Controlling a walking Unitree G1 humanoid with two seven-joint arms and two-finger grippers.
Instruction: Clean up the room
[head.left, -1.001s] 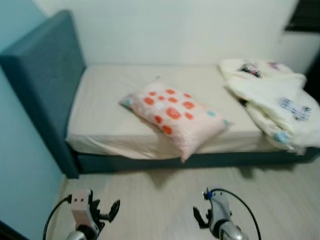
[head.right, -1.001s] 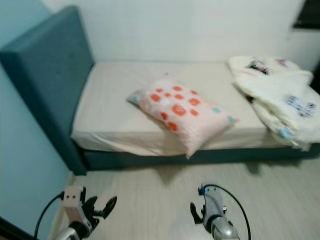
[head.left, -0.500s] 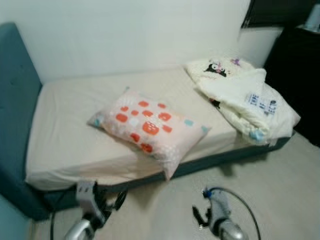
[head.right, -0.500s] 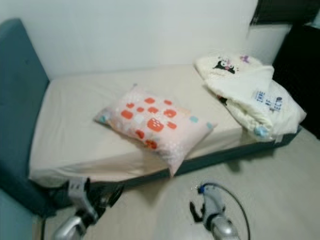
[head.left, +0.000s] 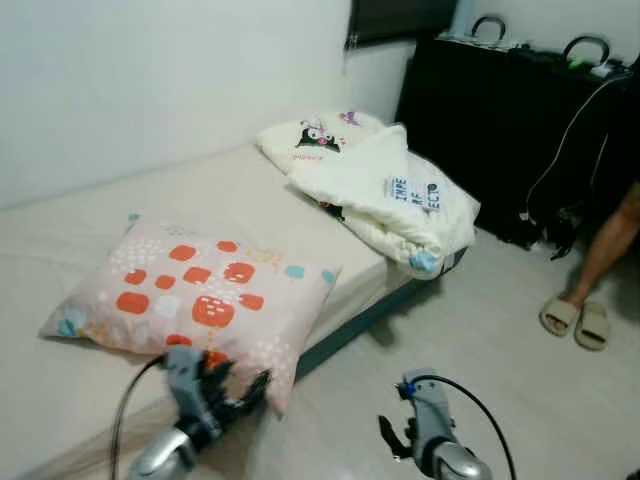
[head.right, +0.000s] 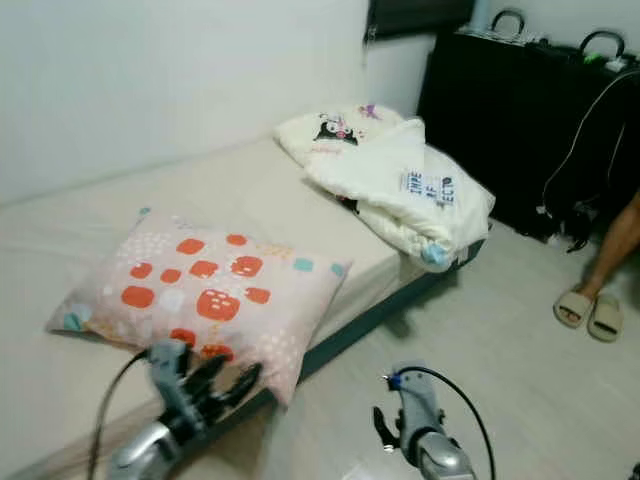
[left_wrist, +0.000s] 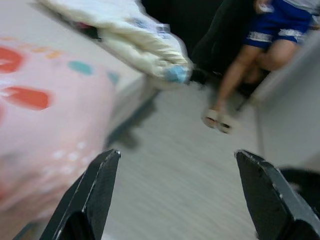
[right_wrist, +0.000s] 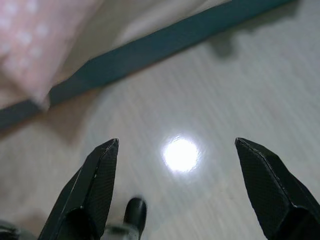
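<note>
A pink pillow (head.left: 200, 300) with orange and white patches lies askew on the beige mattress (head.left: 90, 220), its corner hanging over the bed's edge. A crumpled white blanket (head.left: 385, 190) with cartoon prints is heaped at the far end of the bed. My left gripper (head.left: 225, 392) hangs low in front of the pillow's near corner, open and empty. Over the pale floor, my right gripper (head.left: 398, 440) is open and holds nothing. In the left wrist view the pillow (left_wrist: 45, 105) and blanket (left_wrist: 135, 35) are blurred.
A black cabinet (head.left: 490, 130) with bags on top stands past the bed. A person's bare leg (head.left: 605, 250) and beige slippers (head.left: 575, 320) are at the right. The teal bed base (right_wrist: 165, 42) edges the light wooden floor (head.left: 480, 350).
The camera has swung to the right: the headboard has left the view, and the black cabinet and a person's leg have come in. Both grippers stay open and low.
</note>
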